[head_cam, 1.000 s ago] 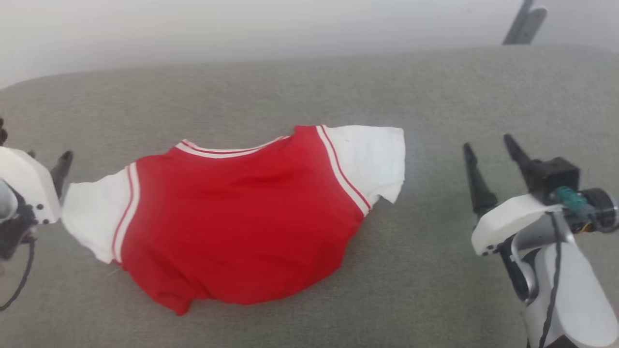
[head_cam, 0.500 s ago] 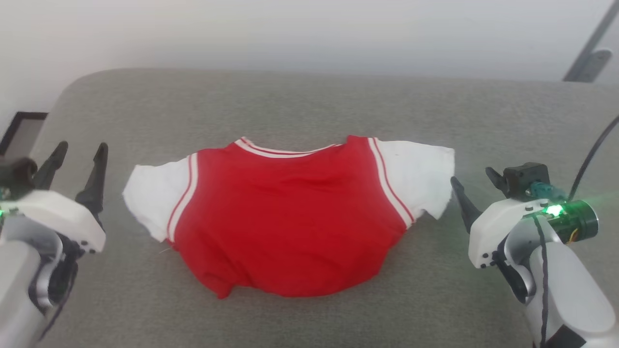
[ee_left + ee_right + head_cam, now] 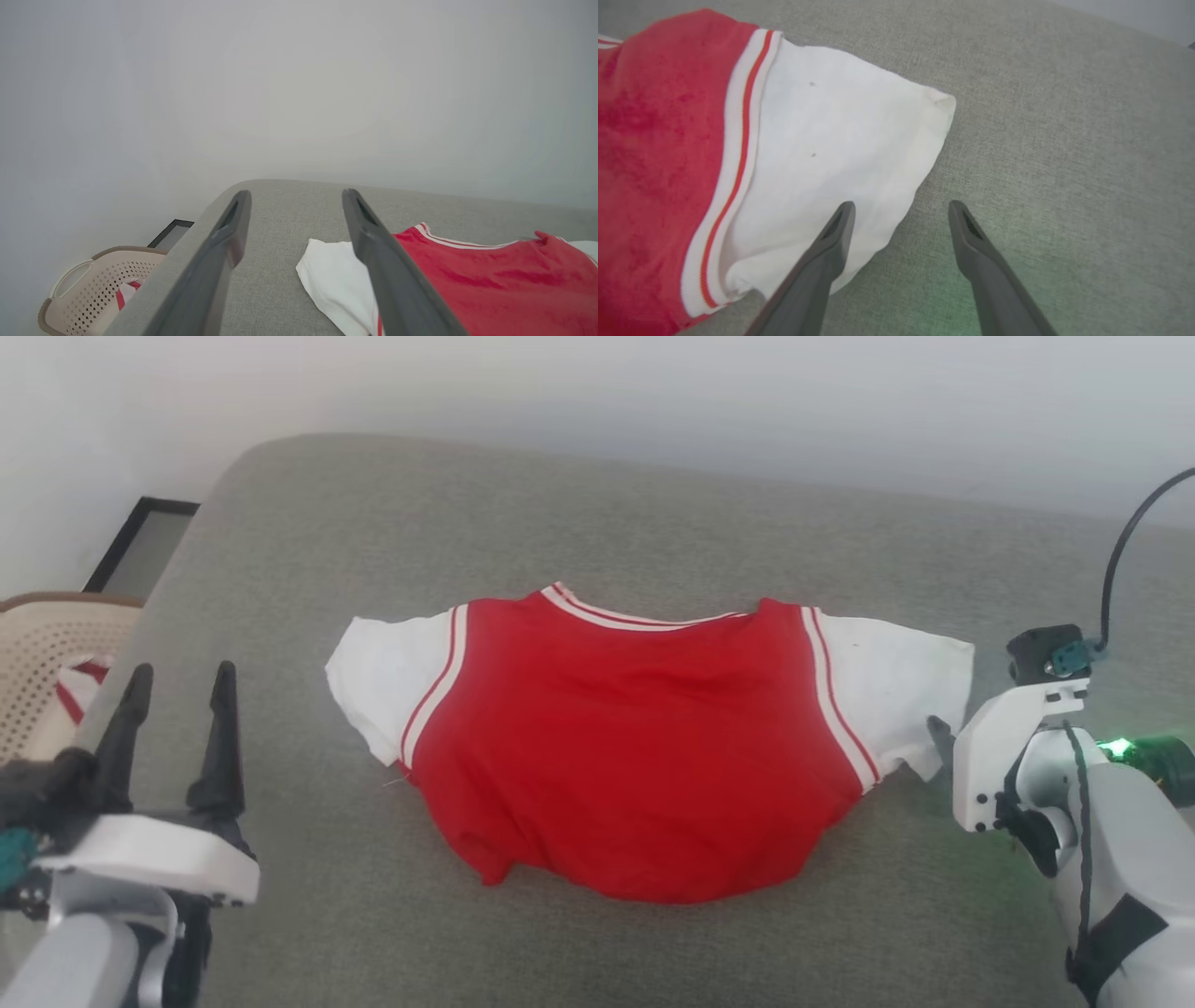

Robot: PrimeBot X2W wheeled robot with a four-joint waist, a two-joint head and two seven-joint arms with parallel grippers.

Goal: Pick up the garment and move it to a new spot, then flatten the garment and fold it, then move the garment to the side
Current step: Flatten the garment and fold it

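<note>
The garment (image 3: 635, 747), a red T-shirt with white sleeves and striped trim, lies spread on the grey cushion (image 3: 653, 523), collar toward the far side. My left gripper (image 3: 182, 674) stands open to the left of the garment's left sleeve, apart from it. In the left wrist view its fingers (image 3: 296, 193) are wide apart with nothing between them, and the garment (image 3: 467, 280) lies to their right. My right gripper (image 3: 901, 205) is open and tilted down at the right sleeve (image 3: 822, 154). Its left finger hangs over the sleeve's lower edge, its right finger over bare cushion.
A beige perforated basket (image 3: 47, 653) with red-and-white cloth in it stands past the cushion's left edge, also in the left wrist view (image 3: 93, 289). A black-framed panel (image 3: 140, 541) lies by the wall behind it. Bare cushion surrounds the garment.
The head camera has swung, shifting the whole picture rightward and bringing the basket in. My right gripper has tipped down toward the right sleeve. The garment lies as before.
</note>
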